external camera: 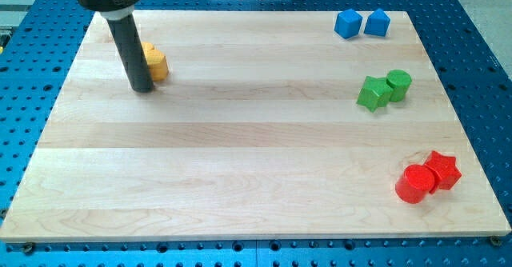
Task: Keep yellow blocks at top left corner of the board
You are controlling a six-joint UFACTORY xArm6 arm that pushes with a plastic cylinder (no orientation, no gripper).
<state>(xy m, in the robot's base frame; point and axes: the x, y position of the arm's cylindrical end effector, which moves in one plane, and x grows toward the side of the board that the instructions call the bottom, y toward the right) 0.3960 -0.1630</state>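
Observation:
A yellow block lies near the board's top left, partly hidden behind the rod, so its shape and whether it is one block or two cannot be told. My tip rests on the wooden board just below and left of the yellow block, touching or almost touching it.
Two blue blocks sit side by side at the view's top right. A green star block and a green cylinder touch at the right. A red cylinder and a red star block touch at the bottom right.

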